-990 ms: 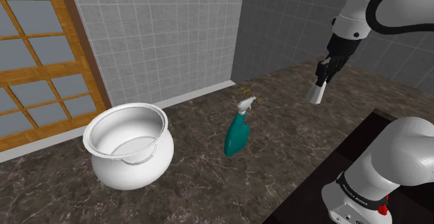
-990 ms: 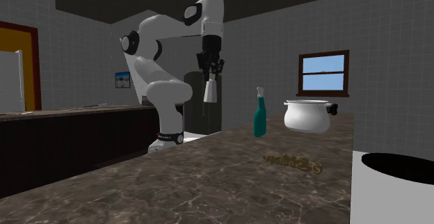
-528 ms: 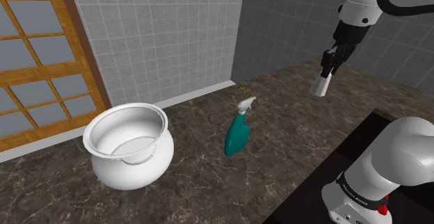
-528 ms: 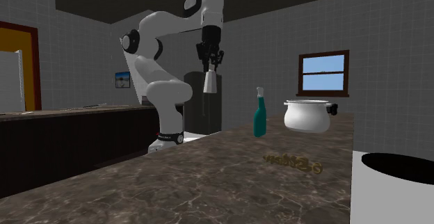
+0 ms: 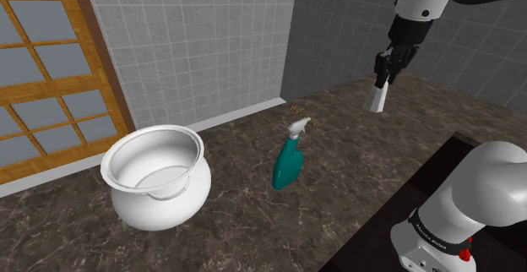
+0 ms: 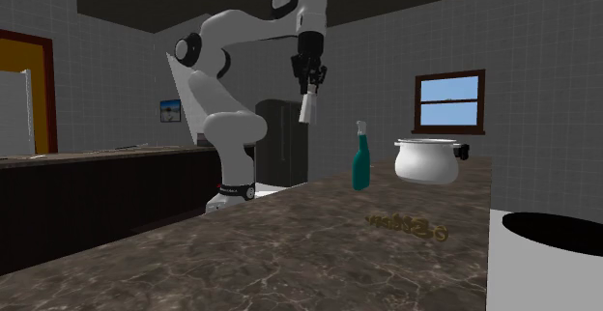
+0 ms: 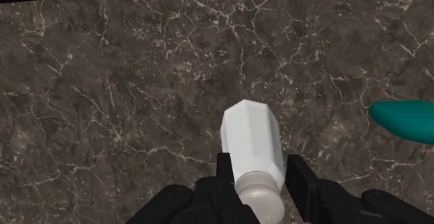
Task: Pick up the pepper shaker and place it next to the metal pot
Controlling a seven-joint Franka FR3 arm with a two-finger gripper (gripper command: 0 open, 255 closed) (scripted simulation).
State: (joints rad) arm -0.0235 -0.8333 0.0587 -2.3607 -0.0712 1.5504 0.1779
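My black gripper [image 5: 388, 69] is shut on a white faceted pepper shaker [image 5: 379, 99], which hangs from it high above the dark marble counter [image 5: 253, 220]. In the wrist view the fingers [image 7: 224, 174] clasp the shaker [image 7: 252, 140] near its rounded cap. The second exterior view has the gripper [image 6: 310, 81] with the shaker [image 6: 308, 108] up in the air. The pot [image 5: 154, 177], drawn white with a shiny rim, stands far toward the shoulder view's left; in the second exterior view the pot [image 6: 426, 160] is at the counter's far end.
A teal spray bottle [image 5: 290, 156] lies between shaker and pot on the counter; it stands as a bottle [image 6: 360, 156] in the second exterior view, and its tip [image 7: 407, 120] appears beside the gripper. A small golden object [image 5: 297, 109] lies near the tiled wall. A wooden window frame [image 5: 51, 68] is behind the pot.
The arm has lifted the shaker higher and carried it toward the shoulder view's left, nearer the spray bottle. The grip stays the same.
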